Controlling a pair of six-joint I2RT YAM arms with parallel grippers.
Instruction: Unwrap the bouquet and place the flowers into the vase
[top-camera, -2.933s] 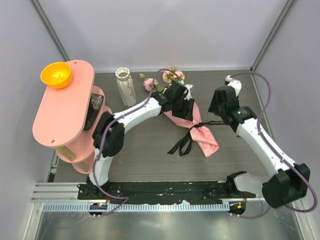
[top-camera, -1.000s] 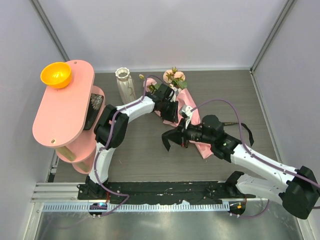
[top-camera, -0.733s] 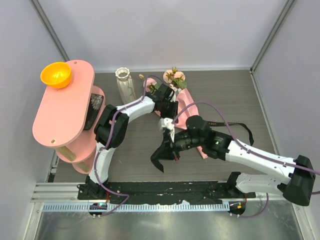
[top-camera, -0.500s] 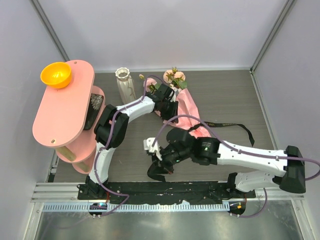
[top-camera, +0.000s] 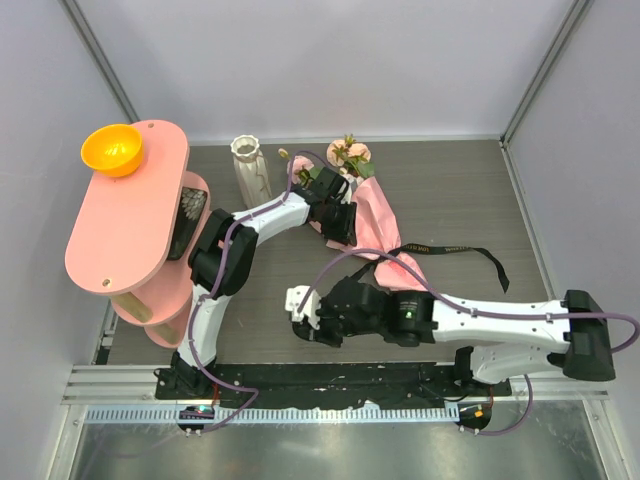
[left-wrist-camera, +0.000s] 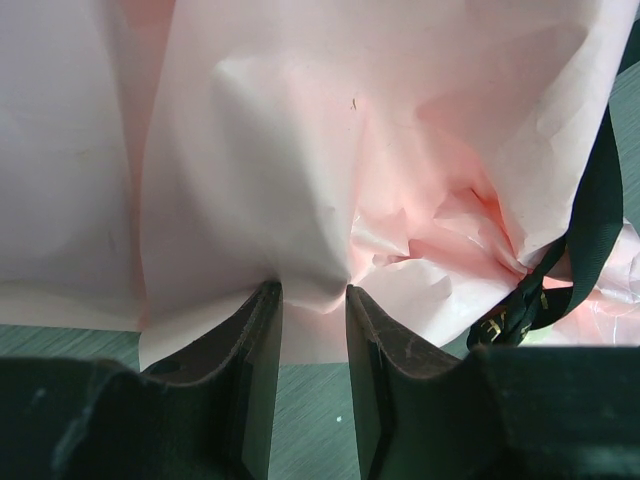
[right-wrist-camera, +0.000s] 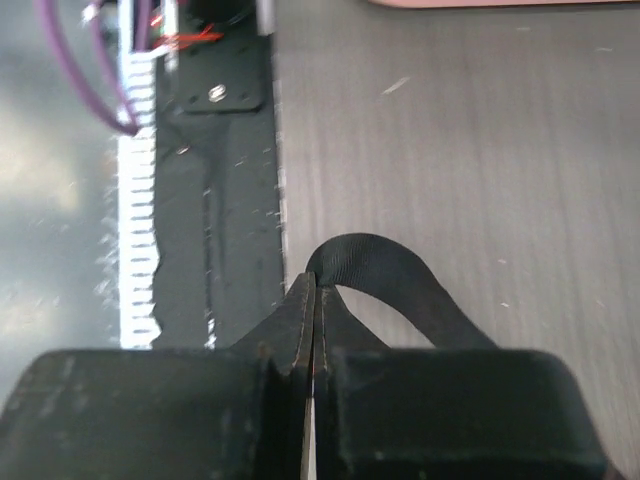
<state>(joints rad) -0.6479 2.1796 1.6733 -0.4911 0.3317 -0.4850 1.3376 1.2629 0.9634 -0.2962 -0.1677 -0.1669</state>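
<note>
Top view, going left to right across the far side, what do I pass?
bowl → vase → flowers

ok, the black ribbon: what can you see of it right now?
The black ribbon is a flat woven band with small gold lettering, its knot in view. One end lies loose on the table at the right; it runs left across the bouquet's salmon-pink paper, and a fold is pinched in the shut right gripper near the table's front edge.
</note>
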